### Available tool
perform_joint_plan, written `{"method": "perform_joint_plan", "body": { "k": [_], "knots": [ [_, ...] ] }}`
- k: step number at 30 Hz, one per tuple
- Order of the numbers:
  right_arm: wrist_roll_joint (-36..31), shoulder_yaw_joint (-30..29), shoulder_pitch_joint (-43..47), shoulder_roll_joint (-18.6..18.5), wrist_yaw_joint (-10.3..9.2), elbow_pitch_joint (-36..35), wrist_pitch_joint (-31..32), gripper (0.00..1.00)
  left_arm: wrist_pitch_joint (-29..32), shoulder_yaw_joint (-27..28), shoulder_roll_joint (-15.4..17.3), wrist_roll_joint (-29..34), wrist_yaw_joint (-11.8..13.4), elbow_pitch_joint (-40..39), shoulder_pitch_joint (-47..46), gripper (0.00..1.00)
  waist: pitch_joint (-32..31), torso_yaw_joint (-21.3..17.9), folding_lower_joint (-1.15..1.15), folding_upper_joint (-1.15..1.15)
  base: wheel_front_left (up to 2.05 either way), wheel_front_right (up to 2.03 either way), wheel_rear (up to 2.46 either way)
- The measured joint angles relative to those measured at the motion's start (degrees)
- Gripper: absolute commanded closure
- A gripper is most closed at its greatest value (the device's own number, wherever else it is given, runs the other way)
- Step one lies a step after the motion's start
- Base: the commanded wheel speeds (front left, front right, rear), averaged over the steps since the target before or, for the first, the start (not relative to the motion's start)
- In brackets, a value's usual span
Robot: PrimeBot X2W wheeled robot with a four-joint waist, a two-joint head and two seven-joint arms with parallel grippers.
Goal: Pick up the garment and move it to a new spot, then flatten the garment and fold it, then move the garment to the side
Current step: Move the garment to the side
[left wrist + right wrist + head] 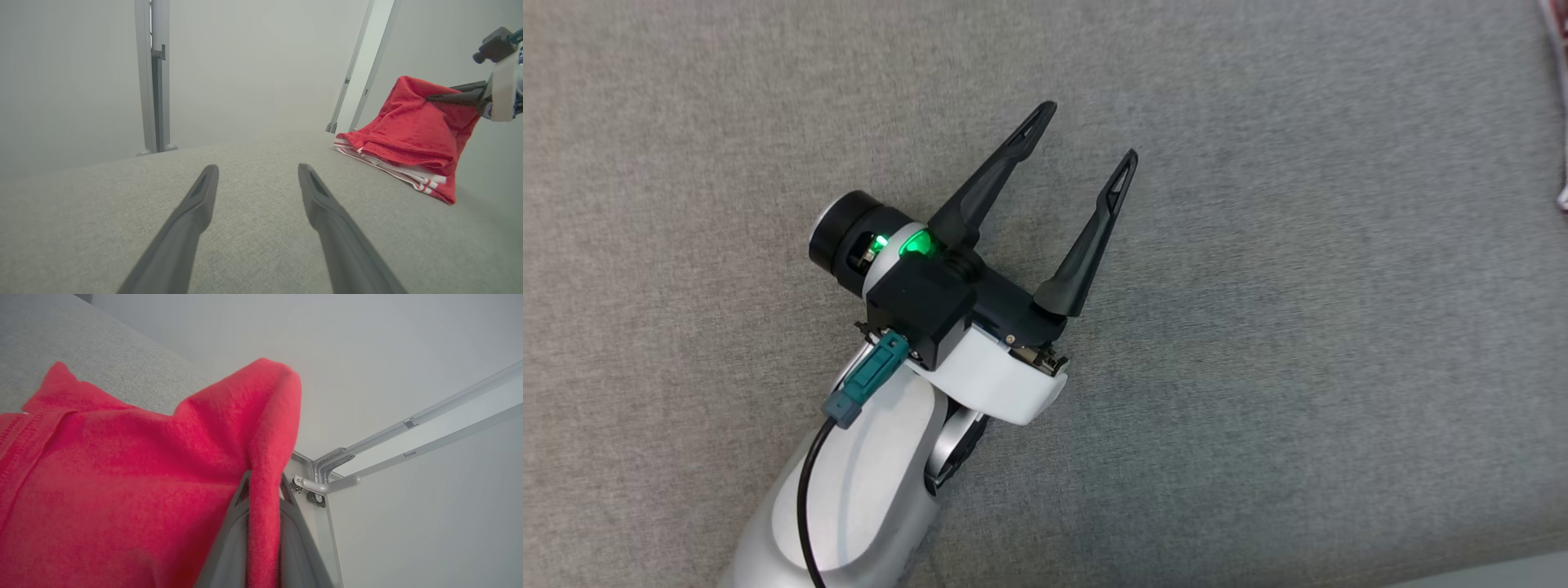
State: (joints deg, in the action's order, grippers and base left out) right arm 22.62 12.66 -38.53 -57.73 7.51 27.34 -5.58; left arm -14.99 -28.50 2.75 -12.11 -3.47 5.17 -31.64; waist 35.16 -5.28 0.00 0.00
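Your right end effector (263, 481) pinches a raised fold of the red garment (122, 477); the rest lies on the grey surface (1339, 327). Your left end effector (1088, 135) is spread, well apart from it.

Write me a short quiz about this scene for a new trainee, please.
1. True or false: the left gripper holds the garment.
2. Which colour is most of the garment? A blue, B red, C green.
3. Fill in: the right gripper is shut on the ____.
Key: 1 false, its jaws stand open over the bare surface; 2 B; 3 garment.
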Motion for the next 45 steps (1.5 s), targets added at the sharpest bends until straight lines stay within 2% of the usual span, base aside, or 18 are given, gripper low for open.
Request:
{"method": "perform_joint_plan", "body": {
  "k": [9, 11, 17, 18, 19, 25, 31, 39, 45],
  "knots": [
    [0.5, -2.8, -3.5, -2.5, 0.01, 10.0, -0.2, 1.00, -0.2, -1.3, -0.2, -0.2, 0.5, -0.2, -2.4, 0.00, 5.9, 2.3, 0.00, 0.00, 0.00, 0.00, 0.00],
    [-1.4, -2.6, -3.7, -3.1, 0.01, 13.1, 0.0, 1.00, -0.2, -1.5, -0.4, -0.2, 0.6, -0.6, -2.8, 0.00, 6.8, 3.1, 0.00, 0.00, 0.00, 0.00, 0.00],
    [-2.2, -3.2, -5.6, -2.4, 0.01, 20.6, -0.6, 1.00, -0.4, -2.3, -0.9, -0.7, 1.5, -2.0, -3.8, 0.00, 9.1, 5.4, 0.00, 0.00, 0.00, 0.00, 0.00],
    [-2.2, -3.2, -5.9, -2.0, 0.01, 21.4, -1.0, 0.80, -0.4, -2.4, -1.0, -0.9, 1.5, -2.2, -3.9, 0.00, 9.4, 5.8, 0.00, 0.00, 0.00, 0.00, 0.00],
    [-2.1, -3.1, -6.2, -1.5, 0.01, 22.2, -1.2, 0.00, -0.4, -2.5, -1.1, -1.1, 1.7, -2.4, -4.0, 0.00, 9.7, 6.1, 0.00, 0.00, 0.00, 0.00, 0.00],
    [-3.4, -2.0, -8.8, -0.6, 0.00, 25.2, -2.1, 0.00, -0.4, -2.6, -1.2, -1.8, 2.2, -2.4, -4.2, 0.00, 9.6, 7.1, 0.00, 0.00, 0.00, 0.00, 0.00],
    [-4.5, -0.1, -12.2, 1.2, 0.00, 25.0, -3.1, 0.00, -0.2, -2.0, -0.1, -2.9, 2.8, -1.2, -2.4, 0.00, 6.0, 6.8, 0.00, 0.00, 0.00, 0.00, 0.00],
    [-1.7, 2.8, -14.2, 4.8, 0.00, 21.3, -4.6, 0.00, -0.1, 0.5, 0.0, -3.6, 3.1, -0.5, 2.4, 0.00, -2.0, 6.2, 0.00, 0.00, 0.00, 0.00, 0.00],
    [1.7, 5.1, -13.5, 9.6, 0.00, 16.2, -6.4, 0.00, -0.1, 5.5, 0.0, -3.4, 3.1, -0.5, 7.2, 0.00, -9.6, 6.1, 0.00, 0.00, 0.00, 0.00, 0.00]
  ]
}}
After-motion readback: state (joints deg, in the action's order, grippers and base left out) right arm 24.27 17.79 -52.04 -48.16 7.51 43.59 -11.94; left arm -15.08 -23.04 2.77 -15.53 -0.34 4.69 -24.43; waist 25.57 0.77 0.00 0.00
